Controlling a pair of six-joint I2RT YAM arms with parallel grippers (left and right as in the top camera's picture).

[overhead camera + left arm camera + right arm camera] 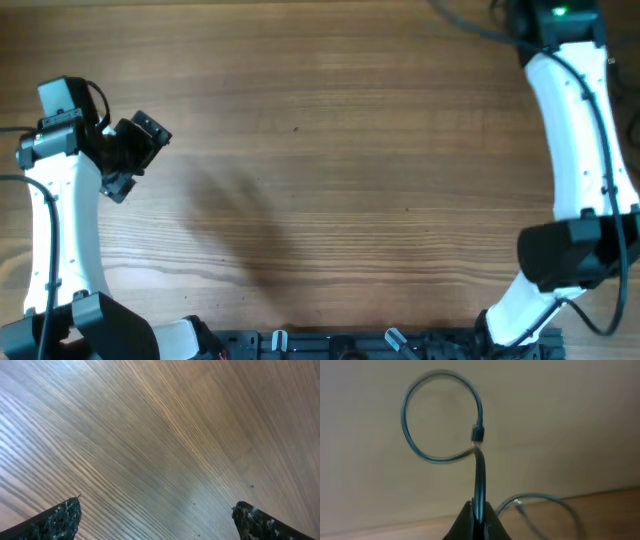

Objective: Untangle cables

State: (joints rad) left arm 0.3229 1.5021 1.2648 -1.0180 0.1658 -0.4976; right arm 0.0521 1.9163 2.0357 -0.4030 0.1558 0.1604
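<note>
One cable [480, 475] pinched in closed right fingers [469, 525], left fingers [57, 520] spread wide, empty — broad tabletop [350, 150] beside.

Your overhead view looks straight down on the table [330, 150]. Left wrist faces that wood closely; right wrist shows only a strip of it.

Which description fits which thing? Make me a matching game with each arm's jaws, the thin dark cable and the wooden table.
1 left jaws
2 right jaws
3 thin dark cable
4 light wooden table

A curls into a ring
B shut on the cable
C pale brown, grained
D wide open above bare wood

Pairs: 1-D, 2-B, 3-A, 4-C
</note>
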